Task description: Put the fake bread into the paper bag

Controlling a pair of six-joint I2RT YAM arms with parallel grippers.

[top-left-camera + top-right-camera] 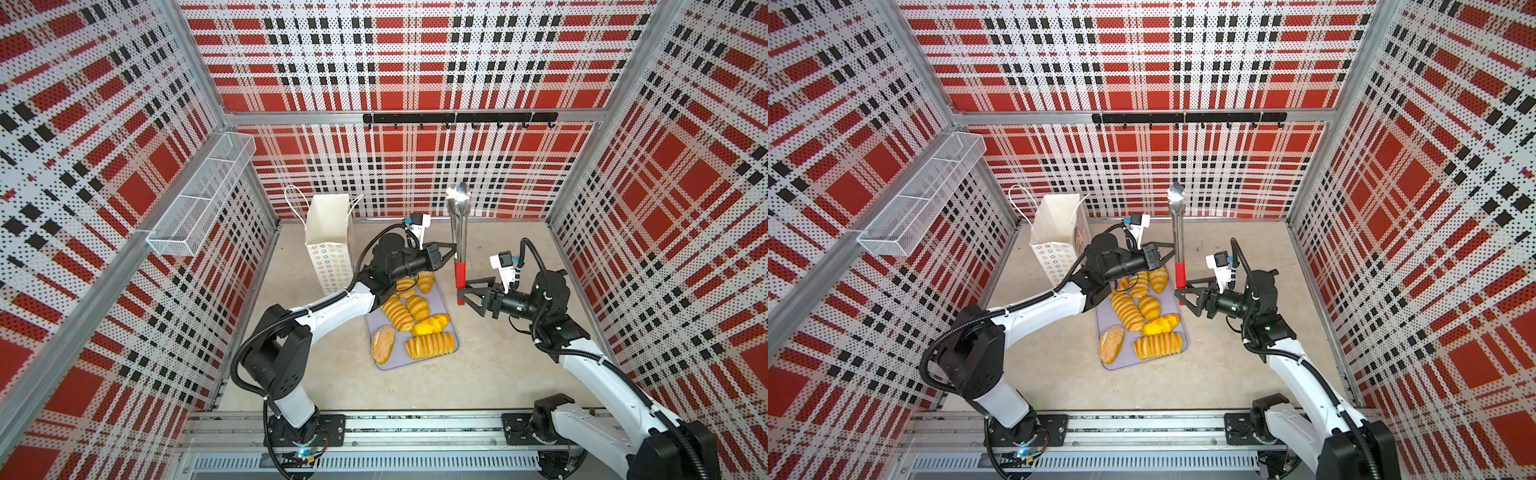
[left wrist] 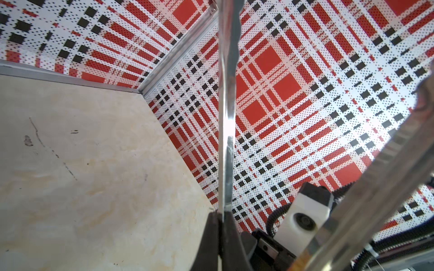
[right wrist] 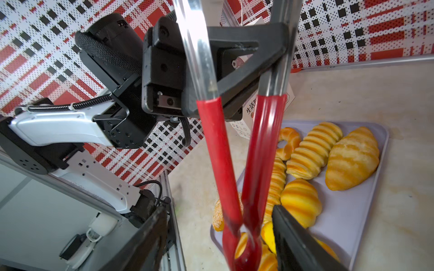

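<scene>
In both top views the left gripper [image 1: 453, 252] reaches in from the left to the middle of the frame. It is clamped on one steel arm of the tongs [image 1: 458, 224] just above their red handle [image 1: 460, 274]. The tool stands upright, scalloped tips at the top and hinge end at the bottom. The right wrist view shows that the pinch takes only the one arm, and the tongs' second arm runs free in front of it. That fits a steadying hold more than a working one. The right gripper [image 1: 464, 290] comes in from the right of the frame, lower down. Its jaws are spread on either side of the red handle near the hinge end and not pressed on it, with a clear gap on at least one side. This looks like a hand-over, with the tool propped vertical so the right arm can close across both handle arms and so work the tongs. The fake bread [image 1: 398, 312] lies bunched on a pale lilac tray [image 1: 441, 301] just below and left of the tongs, at the centre of the frame. It includes ridged loaves, oval buns and a seeded brown piece at the tray's lower left corner. The paper bag [image 1: 328, 224] stands upright, mouth up, above and left of the tray, apart from it and behind the left arm. Its inside cannot be seen, but no bread is held and the tray looks full.
</scene>
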